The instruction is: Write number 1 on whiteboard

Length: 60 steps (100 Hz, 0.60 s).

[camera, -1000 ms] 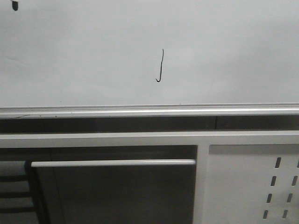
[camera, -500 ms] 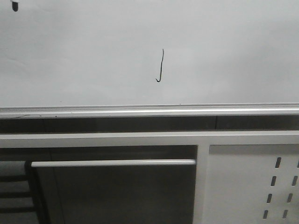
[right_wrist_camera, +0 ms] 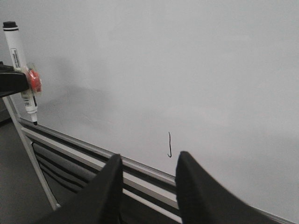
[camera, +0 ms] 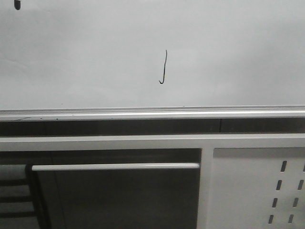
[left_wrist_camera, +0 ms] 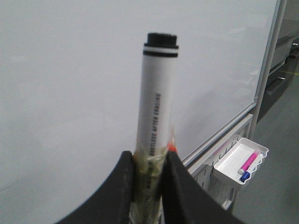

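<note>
Whiteboard (camera: 95,57) bears number 1 (camera: 163,67); only wrist views show more than the tip of the marker (left_wrist_camera: 156,107), seemingly taped.

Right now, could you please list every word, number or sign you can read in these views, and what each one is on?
"1": the number 1, a hand-drawn black stroke with a small hook at its foot, on the whiteboard.
Print along the marker barrel, held in the left gripper: a line of black capitals, too blurred to read.
The label on the same marker in the right wrist view is too small to read.

A lab or workshop: beside the whiteboard (left_wrist_camera: 70,84) stand a perforated panel (camera: 257,191) and a hung marker tray (left_wrist_camera: 240,161).
</note>
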{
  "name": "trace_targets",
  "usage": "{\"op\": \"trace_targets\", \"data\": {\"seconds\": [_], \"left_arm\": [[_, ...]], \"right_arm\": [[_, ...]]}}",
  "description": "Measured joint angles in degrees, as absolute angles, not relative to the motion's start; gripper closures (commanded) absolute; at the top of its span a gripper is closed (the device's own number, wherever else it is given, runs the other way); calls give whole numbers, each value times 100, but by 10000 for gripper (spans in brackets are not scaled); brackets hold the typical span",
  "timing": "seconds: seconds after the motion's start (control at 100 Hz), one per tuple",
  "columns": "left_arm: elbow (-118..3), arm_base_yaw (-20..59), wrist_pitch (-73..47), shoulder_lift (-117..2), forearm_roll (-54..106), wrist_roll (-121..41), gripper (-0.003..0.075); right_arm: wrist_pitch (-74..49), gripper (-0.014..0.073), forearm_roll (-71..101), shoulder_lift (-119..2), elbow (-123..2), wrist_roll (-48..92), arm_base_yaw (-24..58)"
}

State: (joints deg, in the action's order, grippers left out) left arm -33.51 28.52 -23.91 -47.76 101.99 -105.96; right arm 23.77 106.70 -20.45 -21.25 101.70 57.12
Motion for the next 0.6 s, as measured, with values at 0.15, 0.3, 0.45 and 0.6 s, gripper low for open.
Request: {"op": "trace_targets", "data": {"seconds": [0.15,0.3,0.45,0.6], "left_arm": [[-3351,2852,-2358,-4776,10199,-10596,741],[-3351,2852,-2307,-4776,10199,-10596,741],[-3351,2852,-2269,-4776,10199,-10616,741],[-3351,2852,-2158,-4776,10199,-10616,741]], "right_arm": [[2377,356,10670,-2045,-2125,10170,5712],[2377,356,10670,-2045,-2125,10170,5712],[2377,356,10670,-2045,-2125,10170,5712],[2377,356,10670,-2045,-2125,10170,5712]]}}
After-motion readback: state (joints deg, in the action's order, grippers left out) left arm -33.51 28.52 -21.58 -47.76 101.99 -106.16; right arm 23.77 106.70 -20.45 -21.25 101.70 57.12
